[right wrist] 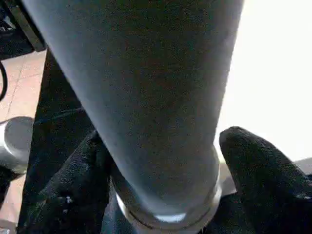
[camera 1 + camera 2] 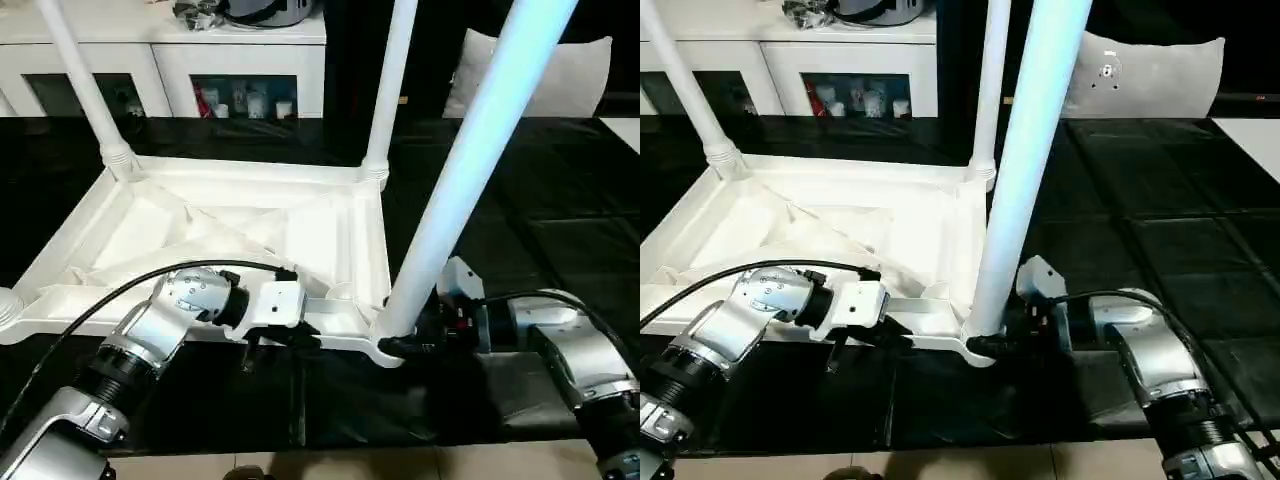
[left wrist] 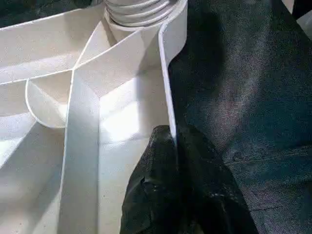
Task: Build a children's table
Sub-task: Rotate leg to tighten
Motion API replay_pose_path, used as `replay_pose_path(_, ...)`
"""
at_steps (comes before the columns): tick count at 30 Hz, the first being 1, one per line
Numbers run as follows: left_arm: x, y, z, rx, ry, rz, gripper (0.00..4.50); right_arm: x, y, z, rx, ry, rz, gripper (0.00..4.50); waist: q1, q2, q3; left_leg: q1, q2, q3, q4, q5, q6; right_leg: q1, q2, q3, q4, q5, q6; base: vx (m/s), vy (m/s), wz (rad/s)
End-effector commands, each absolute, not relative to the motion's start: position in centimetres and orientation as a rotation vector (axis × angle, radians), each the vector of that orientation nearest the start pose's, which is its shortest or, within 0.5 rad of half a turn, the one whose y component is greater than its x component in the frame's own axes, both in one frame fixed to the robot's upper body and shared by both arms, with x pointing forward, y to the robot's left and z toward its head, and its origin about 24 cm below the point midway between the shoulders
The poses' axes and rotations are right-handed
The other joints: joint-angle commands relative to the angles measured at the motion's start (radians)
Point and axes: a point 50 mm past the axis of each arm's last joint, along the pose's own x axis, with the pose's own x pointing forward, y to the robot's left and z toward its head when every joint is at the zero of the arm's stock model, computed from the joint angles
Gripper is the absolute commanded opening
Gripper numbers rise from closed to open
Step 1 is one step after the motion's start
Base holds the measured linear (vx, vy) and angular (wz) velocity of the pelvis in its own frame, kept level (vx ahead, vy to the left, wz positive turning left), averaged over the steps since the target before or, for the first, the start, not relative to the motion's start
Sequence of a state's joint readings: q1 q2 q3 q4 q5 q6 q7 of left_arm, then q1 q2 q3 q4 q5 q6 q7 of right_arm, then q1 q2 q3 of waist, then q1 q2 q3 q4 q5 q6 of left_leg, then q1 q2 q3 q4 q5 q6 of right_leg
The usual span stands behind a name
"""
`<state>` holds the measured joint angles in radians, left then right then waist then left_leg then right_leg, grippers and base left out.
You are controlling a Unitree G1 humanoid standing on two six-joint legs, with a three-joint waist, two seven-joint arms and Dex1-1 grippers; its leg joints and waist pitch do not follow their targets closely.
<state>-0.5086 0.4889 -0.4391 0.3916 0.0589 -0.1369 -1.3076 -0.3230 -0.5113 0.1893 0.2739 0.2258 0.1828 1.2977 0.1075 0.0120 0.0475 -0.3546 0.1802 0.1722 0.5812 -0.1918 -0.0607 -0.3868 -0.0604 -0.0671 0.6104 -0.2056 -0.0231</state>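
Small white plastic children's table [image 2: 250,235] lies upside down on the black mat [image 2: 560,240], ribbed underside up. Three long round tapered white legs stand in corner sockets: two at the far corners, and the near right leg [image 2: 455,190], whose long axis runs up from its socket and leans slightly away from the tabletop.

Landmark: that near right leg's base.

Right gripper [image 1: 161,195]: sits directly beside the base, on the side away from the tabletop, a little above the mat. Black fingers [image 1: 258,170] straddle the leg just above its collar. Jaws stand wide around it; whether the pads press on it I cannot tell.

Left gripper [image 3: 173,161]: along the near rim from the base, toward the tabletop's middle. Jaws pinched together on the thin upright rim wall, holding the top steady.

Judgement: right arm is nearer the leg; seating or twisting turns on the jaws staying square across the leg's axis.

White cabinet [image 2: 160,60] with glass doors stands well beyond the far legs.
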Motion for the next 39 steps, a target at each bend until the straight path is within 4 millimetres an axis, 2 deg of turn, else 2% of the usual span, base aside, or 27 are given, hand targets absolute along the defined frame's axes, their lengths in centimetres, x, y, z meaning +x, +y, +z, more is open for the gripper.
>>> replay_pose_path(1,27.5,12.5,4.8,0.779,0.366,-1.716,0.00,27.0,-16.9,5.7,-0.181,0.362,1.390,3.16,-0.003,-0.008,-0.058,0.002,0.056,-0.012,-0.060,-0.146,0.064,0.047,-0.086,0.053,-0.072,-0.157,-0.212,0.000,0.000,0.00)
replay_pose_path(3,27.5,12.6,4.8,0.779,0.368,-1.716,0.00,26.9,-16.8,5.6,-0.179,0.363,1.392,2.91,-0.003,-0.007,-0.058,0.002,0.056,-0.012,-0.059,-0.146,0.064,0.048,-0.086,0.053,-0.072,-0.157,-0.212,0.000,0.000,0.00)
replay_pose_path(7,27.4,12.5,4.8,0.759,0.361,-1.708,0.00,26.7,-16.7,5.4,-0.167,0.370,1.395,2.72,-0.003,-0.010,-0.058,0.002,0.055,-0.012,-0.059,-0.143,0.063,0.048,-0.087,0.053,-0.072,-0.169,-0.206,0.000,0.000,0.00)
replay_pose_path(11,27.8,11.5,5.3,0.622,0.334,-1.603,0.00,26.7,-15.8,5.0,-0.089,0.380,1.326,2.68,-0.006,-0.008,-0.058,0.002,0.057,-0.011,-0.060,-0.136,0.061,0.047,-0.086,0.053,-0.070,-0.150,-0.219,0.000,0.000,0.00)
replay_pose_path(13,28.0,11.2,5.3,0.586,0.331,-1.554,0.00,27.1,-15.4,4.8,-0.057,0.389,1.264,2.67,-0.009,-0.008,-0.052,0.003,0.055,-0.013,-0.063,-0.157,0.054,0.045,-0.085,0.052,-0.076,-0.198,-0.211,0.000,0.000,0.00)
replay_pose_path(15,28.0,10.5,5.3,0.526,0.320,-1.512,0.00,27.9,-14.8,4.3,-0.060,0.388,1.155,2.67,-0.015,-0.007,-0.048,0.006,0.051,-0.015,-0.066,-0.206,0.034,0.044,-0.089,0.052,-0.089,-0.313,-0.183,0.000,0.000,0.00)
replay_pose_path(17,28.0,9.6,5.4,0.469,0.311,-1.458,0.00,29.0,-13.9,3.9,-0.049,0.378,1.010,2.66,-0.028,-0.005,-0.044,0.007,0.052,-0.019,-0.071,-0.240,0.011,0.040,-0.088,0.052,-0.093,-0.388,-0.163,0.000,0.000,0.00)
replay_pose_path(18,28.1,9.1,5.4,0.450,0.308,-1.434,0.00,29.5,-13.5,3.9,-0.027,0.371,0.950,2.66,-0.038,-0.007,-0.042,-0.001,0.048,-0.025,-0.076,-0.259,-0.005,0.045,-0.089,0.046,-0.096,-0.440,-0.143,0.000,0.000,0.00)
replay_pose_path(19,28.3,8.3,5.4,0.434,0.299,-1.391,0.00,30.2,-12.8,3.8,-0.008,0.365,0.870,2.66,-0.050,-0.006,-0.043,0.006,0.048,-0.026,-0.075,-0.277,-0.014,0.038,-0.091,0.048,-0.101,-0.466,-0.132,0.000,0.000,0.00)
replay_pose_path(20,28.6,7.4,5.5,0.416,0.295,-1.346,0.00,30.8,-12.1,3.6,0.005,0.368,0.794,2.66,-0.064,-0.004,-0.043,0.004,0.048,-0.028,-0.075,-0.287,-0.022,0.037,-0.089,0.048,-0.099,-0.468,-0.134,0.000,0.000,0.00)
replay_pose_path(21,28.8,6.8,5.5,0.407,0.290,-1.320,0.00,31.1,-11.6,3.6,0.009,0.371,0.752,2.66,-0.068,-0.004,-0.042,0.006,0.047,-0.029,-0.075,-0.295,-0.022,0.035,-0.088,0.047,-0.103,-0.474,-0.132,0.000,0.000,0.00)
replay_pose_path(23,29.0,5.6,5.6,0.395,0.280,-1.284,0.00,31.6,-10.7,3.5,0.015,0.376,0.688,2.66,-0.076,-0.004,-0.045,0.007,0.046,-0.027,-0.072,-0.288,-0.017,0.035,-0.089,0.051,-0.104,-0.446,-0.138,0.000,0.000,0.00)
replay_pose_path(25,29.2,4.5,5.8,0.384,0.274,-1.259,0.00,32.0,-10.2,3.3,0.010,0.379,0.624,2.66,-0.070,-0.008,-0.047,0.006,0.043,-0.020,-0.066,-0.253,0.009,0.033,-0.088,0.056,-0.105,-0.409,-0.143,0.000,0.000,0.00)
replay_pose_path(27,29.3,4.0,5.9,0.383,0.271,-1.250,0.00,32.0,-9.9,3.3,0.031,0.365,0.631,2.66,-0.069,-0.008,-0.047,0.005,0.043,-0.019,-0.066,-0.242,0.013,0.034,-0.086,0.056,-0.104,-0.395,-0.144,0.000,0.000,0.00)
replay_pose_path(28,29.4,4.0,5.9,0.387,0.271,-1.246,0.00,32.0,-9.8,3.4,0.046,0.353,0.644,3.21,-0.064,-0.005,-0.050,0.006,0.045,-0.019,-0.065,-0.225,0.018,0.036,-0.088,0.057,-0.101,-0.361,-0.149,0.000,0.000,0.00)
replay_pose_path(29,29.5,4.1,5.9,0.392,0.275,-1.238,0.00,31.9,-9.8,3.6,0.060,0.343,0.650,3.35,-0.062,0.000,-0.053,0.002,0.045,-0.019,-0.065,-0.200,0.023,0.040,-0.085,0.058,-0.093,-0.297,-0.161,0.000,0.000,0.00)
replay_pose_path(32,29.7,4.9,5.7,0.420,0.291,-1.214,0.00,31.8,-10.3,3.9,0.079,0.329,0.659,3.58,-0.059,-0.001,-0.057,0.000,0.047,-0.017,-0.062,-0.151,0.039,0.046,-0.083,0.057,-0.079,-0.159,-0.197,0.000,0.000,0.00)
replay_pose_path(34,29.9,5.8,5.5,0.446,0.306,-1.195,0.00,31.6,-11.0,4.0,0.065,0.313,0.662,3.78,-0.056,0.003,-0.055,0.000,0.045,-0.015,-0.062,-0.156,0.043,0.046,-0.082,0.056,-0.083,-0.156,-0.202,0.000,0.000,0.00)
replay_pose_path(35,30.0,6.1,5.5,0.455,0.311,-1.190,0.00,31.6,-11.4,4.1,0.056,0.300,0.661,3.82,-0.053,0.001,-0.055,0.000,0.045,-0.015,-0.062,-0.160,0.044,0.048,-0.084,0.056,-0.083,-0.161,-0.200,0.000,0.000,0.00)
replay_pose_path(39,30.7,7.9,5.3,0.512,0.325,-1.166,0.00,31.0,-13.0,4.7,0.029,0.245,0.733,4.23,-0.041,0.003,-0.053,0.005,0.046,-0.015,-0.063,-0.188,0.045,0.046,-0.083,0.056,-0.091,-0.222,-0.177,0.000,0.000,0.00)
